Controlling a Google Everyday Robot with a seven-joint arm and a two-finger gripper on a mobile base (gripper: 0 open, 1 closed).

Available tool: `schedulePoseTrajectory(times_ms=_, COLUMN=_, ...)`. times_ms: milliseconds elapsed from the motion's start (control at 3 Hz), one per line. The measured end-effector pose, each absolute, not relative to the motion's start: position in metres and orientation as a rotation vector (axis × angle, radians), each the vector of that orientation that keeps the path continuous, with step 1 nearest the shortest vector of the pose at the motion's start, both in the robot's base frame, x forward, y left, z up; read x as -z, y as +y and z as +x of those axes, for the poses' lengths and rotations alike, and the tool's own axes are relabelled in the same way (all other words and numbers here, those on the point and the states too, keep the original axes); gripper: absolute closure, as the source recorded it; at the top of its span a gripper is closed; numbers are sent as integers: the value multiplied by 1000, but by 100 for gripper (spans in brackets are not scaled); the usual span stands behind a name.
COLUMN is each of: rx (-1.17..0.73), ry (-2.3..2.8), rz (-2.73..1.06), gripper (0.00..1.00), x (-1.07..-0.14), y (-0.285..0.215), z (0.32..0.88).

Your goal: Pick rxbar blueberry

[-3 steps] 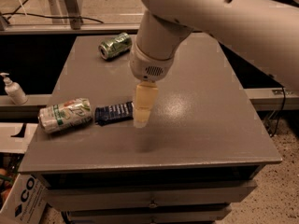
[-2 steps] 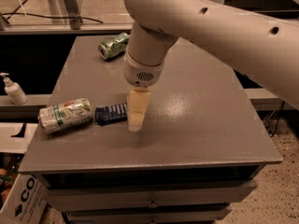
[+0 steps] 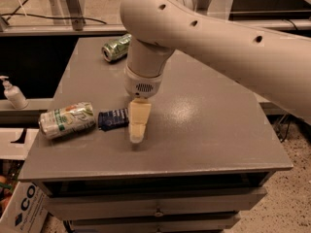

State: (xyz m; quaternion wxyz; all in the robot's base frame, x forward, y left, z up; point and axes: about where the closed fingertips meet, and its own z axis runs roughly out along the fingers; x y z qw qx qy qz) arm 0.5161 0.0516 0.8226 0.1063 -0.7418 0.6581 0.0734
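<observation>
The rxbar blueberry [image 3: 112, 119] is a small dark navy wrapper with white lettering, lying flat at the left front of the grey table [image 3: 204, 125]. Its right end is hidden behind my gripper [image 3: 136, 136]. The gripper hangs from the large cream arm and points down, its tip at or just above the tabletop against the bar's right end. A white-and-green drink can [image 3: 67, 120] lies on its side just left of the bar.
A green drink can [image 3: 115, 47] lies on its side at the table's far edge. A white pump bottle [image 3: 13, 94] stands on a ledge left of the table. A cardboard box [image 3: 19, 208] sits on the floor at the lower left. Drawers run under the tabletop.
The arm and gripper have shifted left towards the bar, so the gripper now covers the bar's right end. The bar and both cans have not moved.
</observation>
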Motion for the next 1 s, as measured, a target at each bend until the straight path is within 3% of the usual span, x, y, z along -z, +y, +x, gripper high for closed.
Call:
schedulePoseTrajectory(times_ms=333, rx=-221, ry=1940, rz=-2202, gripper=15, x=-816, y=59, z=517)
schedulePoseTrajectory(times_ms=1000, rx=-229, ry=1940, rz=-2216, gripper=62, x=-813, y=66, z=517)
